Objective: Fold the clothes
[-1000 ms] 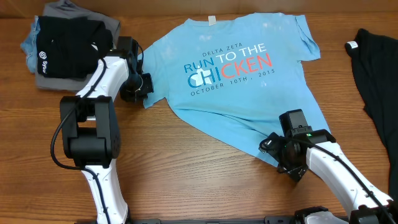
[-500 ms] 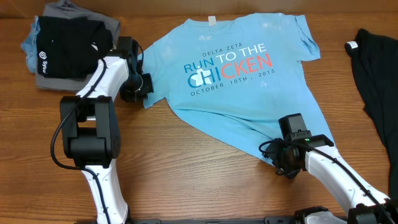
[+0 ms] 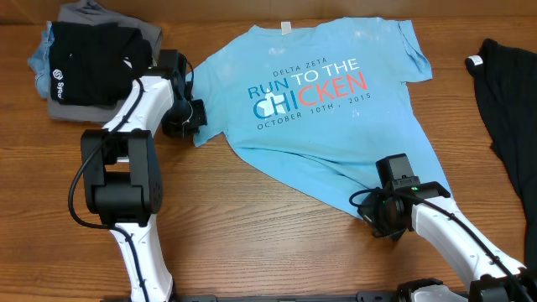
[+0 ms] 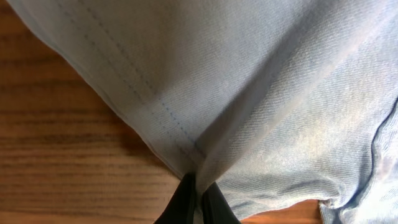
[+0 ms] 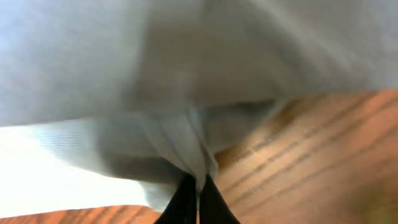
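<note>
Jaws both pinch our light blue T-shirt (image 3: 336,138): left gripper (image 4: 198,190) at the sleeve hem, right gripper (image 5: 198,190) at a bottom corner, probably so we can lift and fold.

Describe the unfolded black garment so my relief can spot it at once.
On the wooden table, look right of the light blue T-shirt, at the frame's edge. The black garment lies loose there; its white tag sets it apart from the folded black piece top left.

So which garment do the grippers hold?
The light blue T-shirt, lettered, spread mid-table: left gripper pinches its sleeve, right gripper its hem. The black garment at right lies untouched.
</note>
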Tool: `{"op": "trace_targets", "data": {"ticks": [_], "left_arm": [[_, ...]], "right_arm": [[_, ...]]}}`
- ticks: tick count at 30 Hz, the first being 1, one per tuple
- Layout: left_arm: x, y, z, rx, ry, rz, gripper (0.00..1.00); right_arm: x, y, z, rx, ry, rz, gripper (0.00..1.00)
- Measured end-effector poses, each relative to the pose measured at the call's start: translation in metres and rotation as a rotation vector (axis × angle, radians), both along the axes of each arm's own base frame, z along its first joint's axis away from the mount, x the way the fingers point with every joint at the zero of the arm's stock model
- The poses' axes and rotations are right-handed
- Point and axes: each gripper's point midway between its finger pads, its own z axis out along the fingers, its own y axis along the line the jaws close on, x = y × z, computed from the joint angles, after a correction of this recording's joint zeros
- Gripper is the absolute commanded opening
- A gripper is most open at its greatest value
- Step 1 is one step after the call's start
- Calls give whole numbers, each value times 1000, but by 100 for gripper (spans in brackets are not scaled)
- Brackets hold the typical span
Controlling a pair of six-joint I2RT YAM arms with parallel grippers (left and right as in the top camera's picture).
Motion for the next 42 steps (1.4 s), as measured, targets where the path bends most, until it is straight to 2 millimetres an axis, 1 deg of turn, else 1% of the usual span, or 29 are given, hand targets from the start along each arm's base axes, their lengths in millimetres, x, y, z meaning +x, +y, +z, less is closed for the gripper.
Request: {"op": "trace_targets", "data": {"ticks": [4,6,8,10,12,14,15,16,17,19,20,21,22,24,26,27,28,29,33,34,35,38,39,41,42], "left_arm": [[-7,0,0,1,30,-3,4],[-10,0,2,2,38,-3,4],[-11,0,9,2,29,-3,4],[-10,1,25,2,2,-3,4],[-9,1,50,1,-49,-3,4],[-8,1,83,-1,-120,-3,4],[-9,1,106,-3,-172,-3,4],[-10,1,121,-5,-204,-2,4],[-13,1,143,-7,-255,-2,4],[-22,1,181,-9,-342,-2,4],[-26,2,198,-11,-381,-2,4],[-33,2,216,-11,-425,-1,4],[-38,3,228,-9,-450,1,4],[-57,7,260,3,-523,17,4],[-74,10,286,15,-589,31,4],[-84,12,302,16,-633,40,4],[-92,13,312,17,-664,45,4],[-105,14,328,18,-711,51,4],[-160,18,379,13,-870,70,4],[-170,19,388,10,-897,73,4],[-189,20,406,5,-960,81,4],[-236,22,445,-9,-1080,99,4],[-254,23,459,-13,-1122,105,4],[-284,26,483,-21,-1199,122,4],[-297,27,494,-26,-1237,131,4]], "right_arm": [[-11,-3,2,-17,50,-5,4],[-12,-5,7,-29,64,-8,4],[-9,-7,16,-38,53,-8,4],[-3,-6,31,-37,19,-9,4],[8,-5,53,-29,-48,-3,4],[16,-4,74,-19,-112,6,4],[20,-3,88,-13,-156,9,4],[22,-3,99,-8,-187,12,4],[23,-3,112,-2,-224,15,4],[24,-2,136,9,-296,23,4],[25,-2,148,15,-332,26,4],[26,0,164,28,-386,42,4],[27,0,173,33,-413,48,4],[27,3,207,56,-513,72,4],[24,4,243,75,-613,91,4],[24,4,248,75,-627,95,4],[20,4,272,82,-688,106,4],[15,3,290,83,-720,115,4],[0,1,357,92,-875,136,4],[-6,0,375,94,-923,142,4],[-10,-1,389,95,-960,145,4],[-30,-6,438,97,-1098,148,4],[-37,-8,451,96,-1134,146,4],[-55,-13,477,93,-1214,139,4],[-62,-15,487,92,-1247,136,4]]}}
